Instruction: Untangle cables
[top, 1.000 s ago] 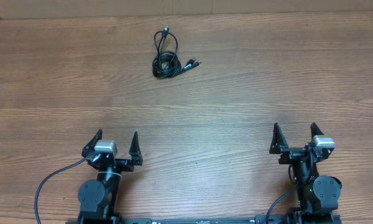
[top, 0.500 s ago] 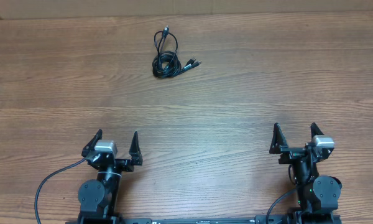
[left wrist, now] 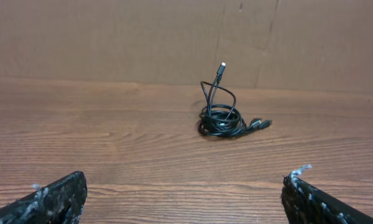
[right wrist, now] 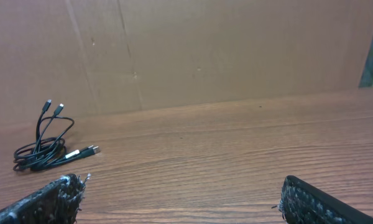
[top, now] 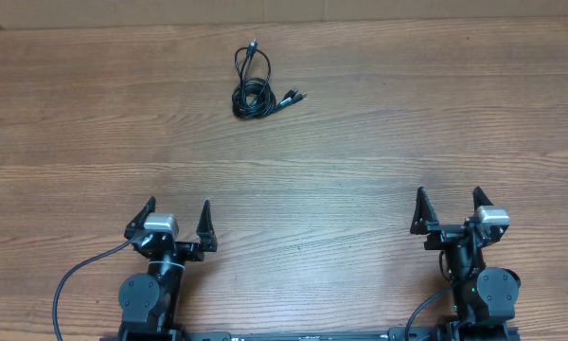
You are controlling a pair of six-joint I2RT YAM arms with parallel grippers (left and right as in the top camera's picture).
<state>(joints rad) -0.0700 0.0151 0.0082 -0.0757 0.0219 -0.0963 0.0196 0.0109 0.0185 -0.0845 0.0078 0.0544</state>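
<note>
where the wood-grain table (top: 379, 133) reaches its far edge, a plain brown cardboard wall (left wrist: 112, 37) rises behind it, creased in a few lines. the tabletop is brown with the grain running side to side, and most of it lies bare under even light.

counting what is on it: one bundle of cables (top: 256, 87), two arms, two grippers. the bundle sits far back on the table, left of the middle and close to the wall, well apart from both arms. it is a small coil of thin black cord with a longer loop reaching toward the wall. from the right wrist view two plug ends stand up from that loop, and from overhead two more plug ends lie side by side, pointing right out of the coil. how many separate cords make up the coil cannot be told.

the left gripper (top: 179, 203) and the right gripper (top: 447, 192) sit at the near edge, one toward each side, both pointing at the wall. each has two dark fingers (left wrist: 56, 199) spread wide with nothing between them but bare wood. neither touches the cables.

a thick black wire (top: 64, 281) curves out by the left arm's base, and a second thick wire (top: 418, 308) bends beside the right arm's base.
</note>
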